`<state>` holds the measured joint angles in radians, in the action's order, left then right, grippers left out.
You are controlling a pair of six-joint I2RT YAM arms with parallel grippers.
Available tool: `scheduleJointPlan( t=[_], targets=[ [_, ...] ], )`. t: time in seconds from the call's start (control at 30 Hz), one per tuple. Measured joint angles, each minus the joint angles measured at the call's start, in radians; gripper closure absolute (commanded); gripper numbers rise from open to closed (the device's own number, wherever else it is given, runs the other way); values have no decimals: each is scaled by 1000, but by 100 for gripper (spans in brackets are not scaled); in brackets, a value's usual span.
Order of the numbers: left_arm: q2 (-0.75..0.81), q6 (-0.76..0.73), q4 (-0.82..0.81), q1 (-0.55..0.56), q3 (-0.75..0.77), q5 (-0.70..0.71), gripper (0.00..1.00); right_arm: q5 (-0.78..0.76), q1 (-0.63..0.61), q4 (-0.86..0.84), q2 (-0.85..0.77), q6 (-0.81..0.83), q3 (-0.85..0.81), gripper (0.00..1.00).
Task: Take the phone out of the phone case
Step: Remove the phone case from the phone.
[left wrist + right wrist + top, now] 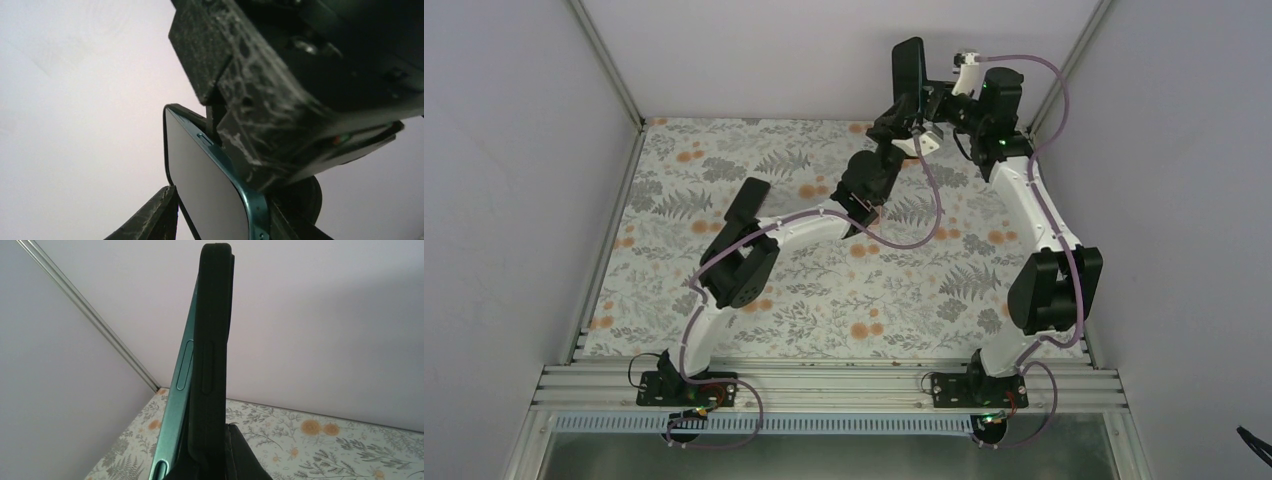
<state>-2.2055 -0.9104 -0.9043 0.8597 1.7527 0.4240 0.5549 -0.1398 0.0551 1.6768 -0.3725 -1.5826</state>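
Evidently the right end effector (215,462) clamps the black phone case (216,340) upright so the teal phone (182,375) can peel away; the left end effector (220,217) straddles it, grip unconfirmed.

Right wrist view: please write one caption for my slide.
Teal phone edge splayed from its dark case, upright above the floral table.
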Motion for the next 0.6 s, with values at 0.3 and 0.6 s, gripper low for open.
scheduleJointPlan(
  t=[0.3, 0.6],
  targets=[
    [-61, -160, -180, 0, 9, -32, 66, 63, 14, -24, 1, -33, 3, 97],
    [-64, -181, -195, -6, 9, -68, 77, 110, 25, -65, 1, -45, 13, 97]
  ],
)
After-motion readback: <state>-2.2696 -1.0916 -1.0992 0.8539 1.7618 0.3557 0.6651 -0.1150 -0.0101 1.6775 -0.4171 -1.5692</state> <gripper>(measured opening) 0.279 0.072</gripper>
